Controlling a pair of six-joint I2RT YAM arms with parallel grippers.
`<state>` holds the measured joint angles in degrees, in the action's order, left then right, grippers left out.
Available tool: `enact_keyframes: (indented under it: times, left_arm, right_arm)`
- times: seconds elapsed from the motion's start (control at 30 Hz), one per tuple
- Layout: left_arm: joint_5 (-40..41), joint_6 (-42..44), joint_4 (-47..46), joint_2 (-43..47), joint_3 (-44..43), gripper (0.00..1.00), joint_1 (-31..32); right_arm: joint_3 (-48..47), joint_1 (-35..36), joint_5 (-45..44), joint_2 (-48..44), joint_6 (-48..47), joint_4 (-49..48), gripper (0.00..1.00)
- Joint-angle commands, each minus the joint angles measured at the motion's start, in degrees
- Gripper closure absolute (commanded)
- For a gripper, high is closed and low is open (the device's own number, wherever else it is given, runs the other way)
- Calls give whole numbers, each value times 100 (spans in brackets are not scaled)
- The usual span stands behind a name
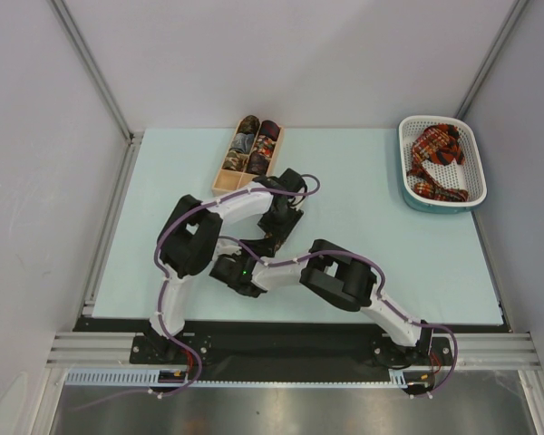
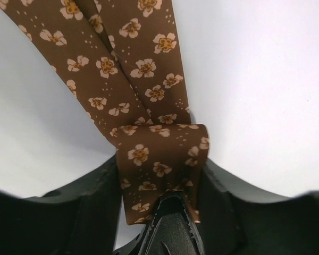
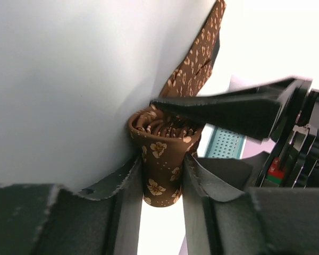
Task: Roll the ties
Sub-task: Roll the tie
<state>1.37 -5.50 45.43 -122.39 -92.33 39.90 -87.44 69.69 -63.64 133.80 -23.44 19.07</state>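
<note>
Pale table point(image 1: 390, 263), white walls point(image 1: 281, 54) enclosing it. Both arms point(image 1: 344, 276) are meeting at its centre. Right gripper point(image 3: 162, 180) is clamping the rolled end of the brown tie point(image 3: 160, 151), with the roll's axis lying along the fingers and its spiral end facing the camera. Left gripper point(image 2: 162, 186) is standing part open about the loose strap, which is running straight ahead from it. Whether it is pinching the strap cannot be told.

No text, label, brand, number or sign can be read in any of the three views. The brown tie point(image 2: 149, 95) is printed only with small pale flowers and dots, and no letters are seen on it.
</note>
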Motion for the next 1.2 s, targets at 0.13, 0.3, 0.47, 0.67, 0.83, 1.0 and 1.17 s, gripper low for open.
enact_keyframes:
  times: [0.13,0.3,0.47,0.67,0.83,1.0,1.17]
  left_arm:
    - [110,57,-263,-286,189,55,-17]
    - [-5,84,-193,-215,321,58,-17]
    - [-249,84,35,-75,435,60,-9]
    - [-681,23,265,180,611,60,-9]
    - [-910,-74,449,435,664,60,0]
    - [-1050,-144,379,611,919,61,9]
    - [-1104,-66,396,620,1068,62,35]
  right_arm:
    - [113,-34,941,146,121,62,49]
    - [60,-96,1019,173,50,158,37]
    - [-159,-166,1459,199,155,569,40]
    - [-291,-202,1768,366,270,774,40]
    - [-405,-210,1653,542,410,861,39]
    - [-554,-210,1477,700,595,914,41]
    - [-643,-315,1398,815,823,1002,57]
